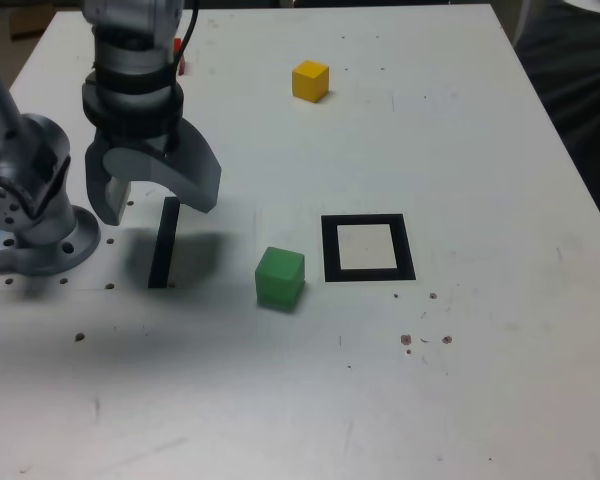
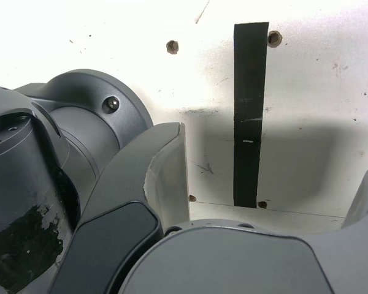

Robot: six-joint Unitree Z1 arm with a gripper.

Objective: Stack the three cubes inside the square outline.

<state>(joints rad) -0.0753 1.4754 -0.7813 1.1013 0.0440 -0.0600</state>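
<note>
- Presently the claw (image 1: 152,205) hangs near the exterior view's left, jaws spread wide and gripping nothing; two curved, matte grey fingers point down over the table (image 1: 460,380).
- Table: flat white sheet, scuffed, dotted with small dark specks and a few screw holes.
- Black strip (image 1: 163,243): narrow, straight, flat tape directly under the claw; in the wrist view the strip (image 2: 248,116) runs between the two fingers, half in the claw's shadow.
- Arm base (image 1: 40,215): rounded grey metal, bolted down just beside the strip toward the exterior view's left.
- Green cube (image 1: 280,277): solid, sharp-edged, matte; sits just beside the square outline (image 1: 368,248), on its exterior-view left, apart from it.
- Square outline: thick black border, white centre, flat on the table, nothing inside.
- Yellow cube (image 1: 310,80): same shape, far side of the table, well apart from the outline.
- Small red thing (image 1: 180,58) shows behind the arm, mostly hidden; cannot tell its shape.
- Open table lies between claw and green cube; the near side and the exterior view's right are bare up to the table edge.
</note>
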